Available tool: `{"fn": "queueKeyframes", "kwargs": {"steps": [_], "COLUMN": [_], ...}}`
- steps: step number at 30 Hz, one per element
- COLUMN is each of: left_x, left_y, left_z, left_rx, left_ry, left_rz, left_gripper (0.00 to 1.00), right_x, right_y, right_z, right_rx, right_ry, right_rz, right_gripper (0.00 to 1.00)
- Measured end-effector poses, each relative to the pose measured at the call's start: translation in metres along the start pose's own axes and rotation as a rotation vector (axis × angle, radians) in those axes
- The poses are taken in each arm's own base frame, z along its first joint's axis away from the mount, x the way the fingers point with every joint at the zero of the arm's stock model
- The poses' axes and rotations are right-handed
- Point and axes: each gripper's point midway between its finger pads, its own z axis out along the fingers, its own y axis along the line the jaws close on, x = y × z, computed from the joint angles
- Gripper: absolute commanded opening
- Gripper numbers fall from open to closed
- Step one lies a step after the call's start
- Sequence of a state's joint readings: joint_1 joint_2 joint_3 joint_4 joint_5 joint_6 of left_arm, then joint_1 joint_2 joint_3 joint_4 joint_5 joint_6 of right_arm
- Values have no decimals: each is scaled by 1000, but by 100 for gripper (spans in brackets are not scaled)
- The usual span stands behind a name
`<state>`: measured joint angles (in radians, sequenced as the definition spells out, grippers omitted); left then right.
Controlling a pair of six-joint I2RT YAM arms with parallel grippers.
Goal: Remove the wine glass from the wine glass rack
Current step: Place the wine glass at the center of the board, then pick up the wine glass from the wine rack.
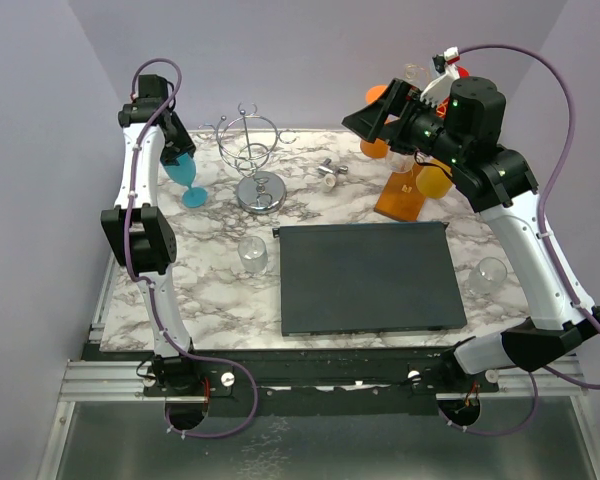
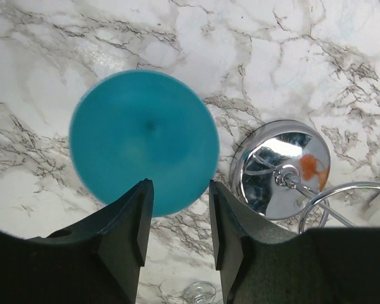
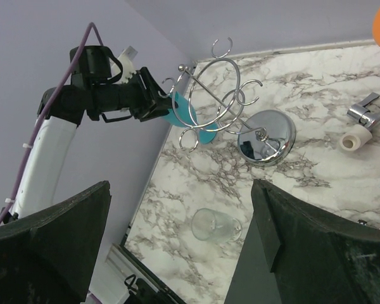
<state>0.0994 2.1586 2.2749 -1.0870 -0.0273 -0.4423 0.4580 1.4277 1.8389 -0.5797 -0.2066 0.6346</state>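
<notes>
The teal wine glass (image 1: 187,178) is opaque turquoise, with a rounded bowl, a short stem and a round foot. It stands on the marble table (image 1: 210,290) at the left rear, just beside the chrome wire stand (image 1: 259,192) and well apart from the wine glass rack (image 1: 400,195). From the left wrist it shows as a blurred teal disc directly below the camera.

The left gripper (image 2: 180,190) hangs over the glass with its jaws apart. Its dark fingers (image 2: 130,215) flank the near edge of the disc, and contact cannot be told.

The right gripper (image 3: 180,187) is raised at the right rear, its jaws spread wide with nothing between them.

The rack's orange-brown wooden base sits at the right rear. Orange and amber bowls show around it, mostly hidden behind the right arm, so their number cannot be told.

A flat dark tray (image 1: 365,277) lies in the middle of the table.

- One teal wine glass.
- One chrome stand with a round mirror base.
- One wooden-based rack.
- One tray.
- One small metal fitting (image 1: 330,172) with a white end.
- Two clear tumblers: one (image 1: 253,254) just left of the tray, the other (image 1: 488,275) just right of it.
</notes>
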Motion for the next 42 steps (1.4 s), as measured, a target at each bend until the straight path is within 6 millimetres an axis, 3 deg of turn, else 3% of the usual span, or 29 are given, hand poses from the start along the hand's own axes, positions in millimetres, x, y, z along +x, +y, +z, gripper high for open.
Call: {"fn": "queueKeyframes", "kwargs": {"steps": [12, 20, 29, 33, 36, 39, 42], "left_x": [-8, -25, -31, -41, -48, -51, -45], "left_y": [2, -3, 1, 1, 0, -9, -26], "left_z": [-7, -21, -28, -54, -88, -132, -165], "left_rx": [-22, -9, -31, -28, -15, 20, 70], "left_ry": [-27, -88, -117, -176, -241, -323, -379], "left_rz": [15, 15, 13, 7, 3, 8, 30], "left_gripper": [51, 52, 58, 60, 64, 67, 69], "right_x": [-4, -5, -15, -41, -65, -84, -104], "right_y": [-5, -10, -26, -38, -56, -84, -125], "right_z": [-1, -12, -21, -22, -24, -32, -51], "right_rx": [30, 60, 141, 169, 199, 230, 284], "right_ry": [-22, -48, -84, -127, -164, -186, -217], "right_rz": [-6, -10, -55, -54, -44, -22, 22], "right_gripper": [100, 100, 100, 100, 100, 100, 100]}}
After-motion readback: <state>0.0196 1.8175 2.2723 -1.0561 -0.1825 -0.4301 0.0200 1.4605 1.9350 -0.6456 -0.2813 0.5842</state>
